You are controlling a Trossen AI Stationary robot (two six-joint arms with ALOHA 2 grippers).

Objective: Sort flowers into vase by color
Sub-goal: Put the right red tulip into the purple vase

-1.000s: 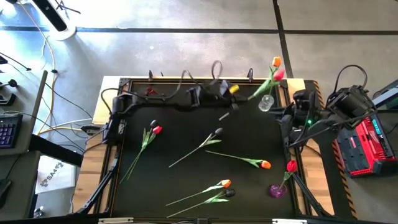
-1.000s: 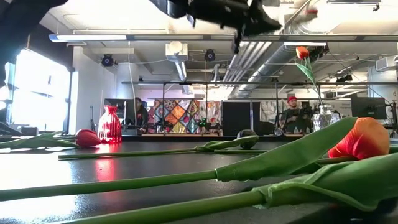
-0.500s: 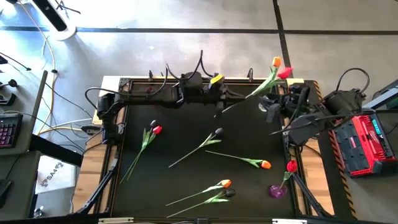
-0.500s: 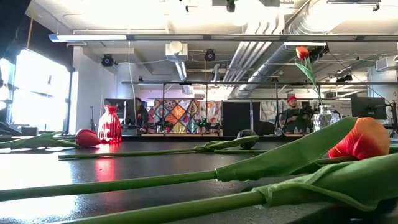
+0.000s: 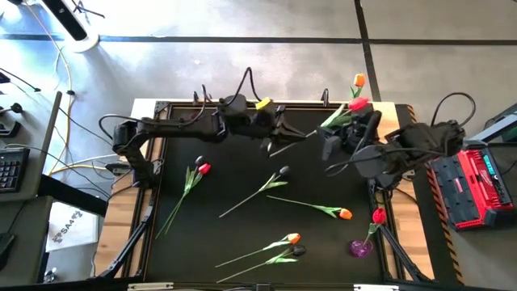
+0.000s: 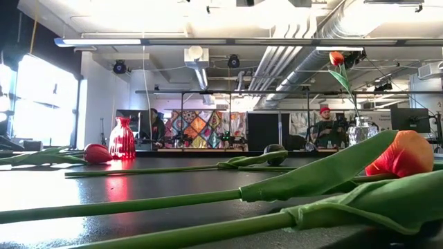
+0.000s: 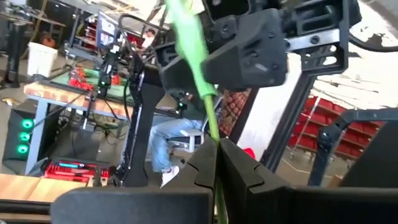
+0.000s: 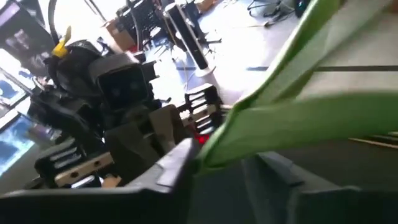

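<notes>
a red tulip (image 5: 356,104) on a long green stem hangs over the table's (image 5: 242,242) far right corner; the left gripper (image 5: 275,139) pinches its stem end, the right gripper (image 5: 329,144) closes around its leaves. more flowers (image 5: 284,171) lie scattered across the open mat.

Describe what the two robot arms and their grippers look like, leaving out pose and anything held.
Both arms are dark, nearly black, built of jointed segments with boxy housings. The left arm carries a yellow tag near its wrist and black cables looping above it. The right arm has a black cable arcing over its elbow. The left gripper has two dark, angular, wedge-shaped fingers; the right gripper is equally dark.
</notes>
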